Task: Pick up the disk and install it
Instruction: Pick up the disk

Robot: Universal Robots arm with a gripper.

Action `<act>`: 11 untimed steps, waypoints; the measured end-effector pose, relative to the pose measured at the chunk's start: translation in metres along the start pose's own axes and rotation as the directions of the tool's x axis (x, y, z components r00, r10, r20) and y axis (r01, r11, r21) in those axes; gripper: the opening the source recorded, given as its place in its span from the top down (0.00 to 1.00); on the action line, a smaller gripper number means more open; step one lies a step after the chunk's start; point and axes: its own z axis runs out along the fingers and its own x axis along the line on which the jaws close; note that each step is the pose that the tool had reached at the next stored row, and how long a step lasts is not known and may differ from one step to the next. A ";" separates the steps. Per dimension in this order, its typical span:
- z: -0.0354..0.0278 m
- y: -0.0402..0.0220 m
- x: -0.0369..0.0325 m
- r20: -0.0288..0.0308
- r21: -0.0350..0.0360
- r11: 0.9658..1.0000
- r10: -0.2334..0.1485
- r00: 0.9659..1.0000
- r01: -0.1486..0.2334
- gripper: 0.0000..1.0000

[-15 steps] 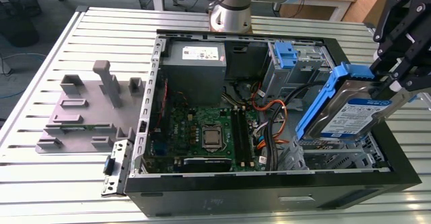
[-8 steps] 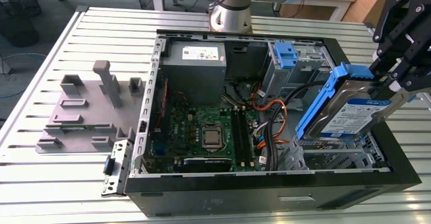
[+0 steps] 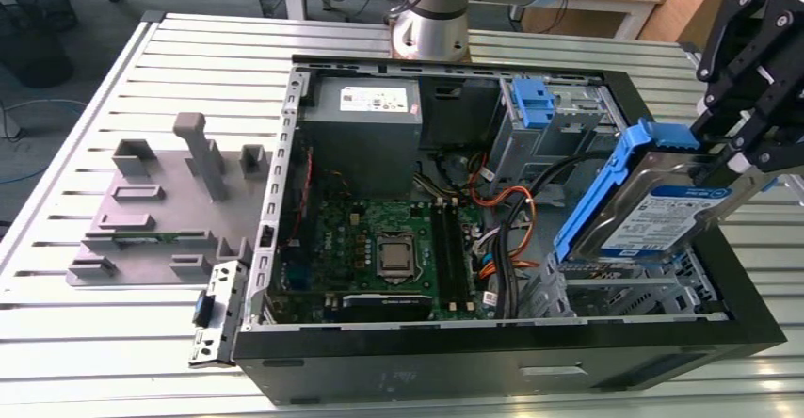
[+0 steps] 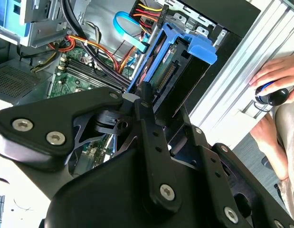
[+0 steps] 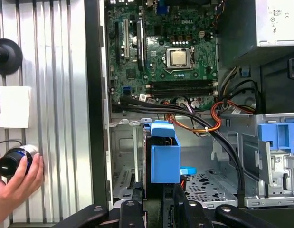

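The disk (image 3: 647,216) is a silver drive with a white-and-blue label in blue caddy rails. It hangs tilted, one end up, over the open computer case (image 3: 503,335) at the exterior view's right. My gripper (image 3: 735,159) is shut on its upper end. Below it lies the perforated metal drive bay (image 3: 628,291). In both wrist views the black fingers (image 4: 146,102) clamp the disk (image 4: 177,61) edge-on, and the blue caddy (image 5: 165,156) sticks out past the fingers (image 5: 130,209) above the bay floor (image 5: 203,183).
Inside the case are a green motherboard (image 3: 377,239), a grey power supply (image 3: 364,107), cable bundles (image 3: 503,211) and a bare blue bracket (image 3: 534,103). A grey fixture (image 3: 164,201) sits on the slatted table. A person's hand (image 5: 16,180) holds a black device beside the case.
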 end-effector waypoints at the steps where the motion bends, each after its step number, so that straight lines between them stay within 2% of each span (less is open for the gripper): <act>1: 0.0000 -0.0002 0.0002 0.000 0.000 1.000 0.000 1.000 0.000 0.65; 11: 0.0024 -0.0026 0.0006 -0.001 0.000 1.000 -0.004 1.000 0.004 0.65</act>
